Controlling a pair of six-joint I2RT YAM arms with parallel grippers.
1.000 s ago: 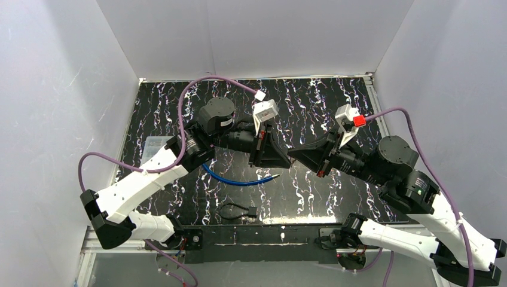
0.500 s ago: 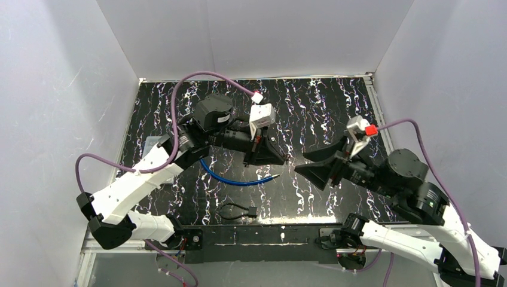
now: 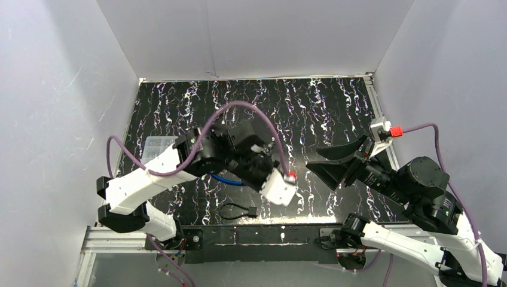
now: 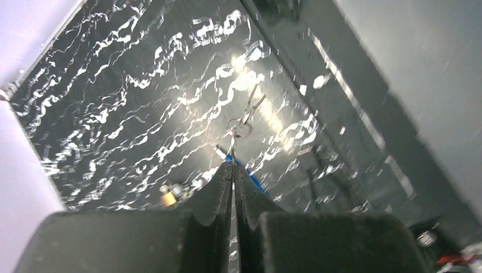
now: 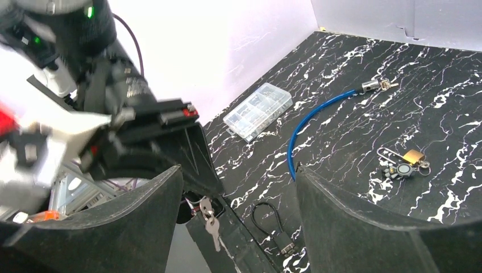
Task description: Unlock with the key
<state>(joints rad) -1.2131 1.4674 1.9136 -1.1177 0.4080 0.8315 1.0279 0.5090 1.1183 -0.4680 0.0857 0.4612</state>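
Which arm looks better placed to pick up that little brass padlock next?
Right. The right gripper is open and empty, with the padlock lying in its camera's view. The left gripper is shut on the keys.

I see a clear plastic box at the centre of my right wrist view, a blue cable curving just right of it, and a black cord at bottom centre.

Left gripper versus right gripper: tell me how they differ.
The left gripper is shut; the right gripper stands wide open. The left gripper pinches the keys, which dangle; the right gripper holds nothing. Both are off the table, apart from the padlock.
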